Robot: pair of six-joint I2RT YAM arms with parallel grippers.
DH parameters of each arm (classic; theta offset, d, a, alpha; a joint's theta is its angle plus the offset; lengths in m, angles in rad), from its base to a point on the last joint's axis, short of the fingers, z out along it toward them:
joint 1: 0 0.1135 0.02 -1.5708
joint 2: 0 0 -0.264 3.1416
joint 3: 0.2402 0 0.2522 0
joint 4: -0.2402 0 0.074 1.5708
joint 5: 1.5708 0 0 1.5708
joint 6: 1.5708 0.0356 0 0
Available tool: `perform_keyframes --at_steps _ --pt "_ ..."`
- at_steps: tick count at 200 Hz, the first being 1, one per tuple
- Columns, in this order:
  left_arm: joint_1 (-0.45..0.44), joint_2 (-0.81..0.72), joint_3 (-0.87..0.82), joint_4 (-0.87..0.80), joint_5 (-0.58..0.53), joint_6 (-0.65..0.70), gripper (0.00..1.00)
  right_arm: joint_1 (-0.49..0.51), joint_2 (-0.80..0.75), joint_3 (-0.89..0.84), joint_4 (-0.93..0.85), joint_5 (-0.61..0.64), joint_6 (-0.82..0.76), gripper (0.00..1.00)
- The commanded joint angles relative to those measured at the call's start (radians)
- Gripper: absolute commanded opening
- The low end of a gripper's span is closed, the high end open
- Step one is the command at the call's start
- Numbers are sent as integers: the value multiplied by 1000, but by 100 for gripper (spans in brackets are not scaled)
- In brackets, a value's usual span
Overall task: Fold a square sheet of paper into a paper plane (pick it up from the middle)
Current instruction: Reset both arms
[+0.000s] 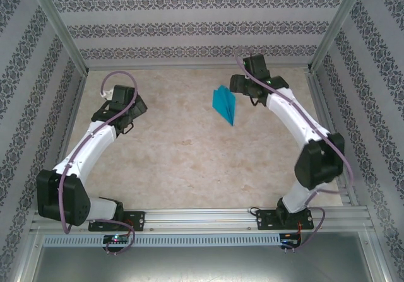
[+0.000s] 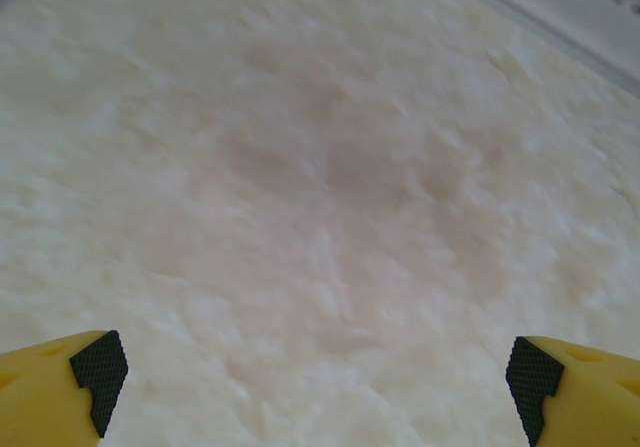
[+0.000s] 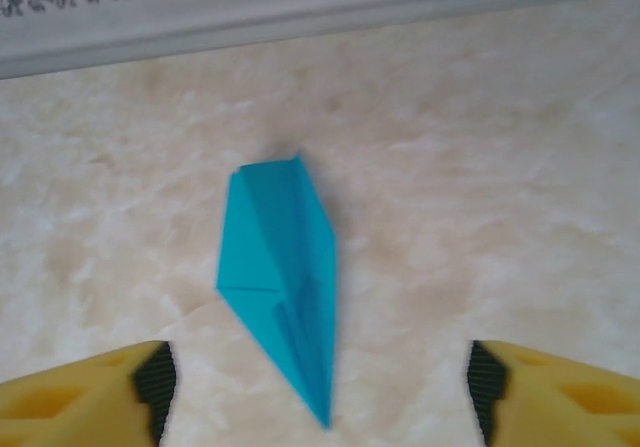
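Note:
The square sheet of paper lies folded into a slim teal-blue paper plane (image 1: 225,104) on the beige table, right of centre and toward the back. In the right wrist view the paper plane (image 3: 285,277) rests flat with its pointed tip toward the camera. My right gripper (image 3: 320,392) is open. Its yellow fingers (image 3: 150,392) stand wide on either side of the tip and touch nothing. From above, the right gripper (image 1: 242,85) hovers just right of the plane. My left gripper (image 2: 315,387) is open over bare table, and from above the left gripper (image 1: 134,108) sits at the far left.
Patterned walls (image 1: 202,23) enclose the table on three sides, and the back wall's base (image 3: 300,17) runs close behind the plane. An aluminium rail (image 1: 202,219) with both arm bases lines the near edge. The table (image 1: 183,162) is bare between the arms except for the plane.

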Motion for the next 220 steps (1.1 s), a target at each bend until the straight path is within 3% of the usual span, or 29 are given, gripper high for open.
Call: perform_keyframes --at_steps 1,23,48,79,123,146,193,220 --pt "51 -58 -73 23 -149 110 100 -20 -117 -196 186 255 -76 95" --pt "80 -95 -210 182 -207 175 100 -74 -229 -408 366 351 -131 98" --pt "103 -117 -358 394 -232 256 100 -159 -260 -584 508 374 -142 98" --pt "135 -85 -460 576 -129 361 100 -179 -216 -748 718 397 -205 98" --pt "161 -32 -636 987 76 522 100 -203 -158 -900 1056 219 -338 98" --pt "181 -4 -704 1177 185 560 100 -241 -147 -934 1115 89 -338 98" --pt "195 101 -715 1323 332 611 100 -288 -163 -1032 1267 -112 -346 98" --pt "195 162 -716 1384 357 619 100 -294 -126 -1086 1407 -143 -354 98"
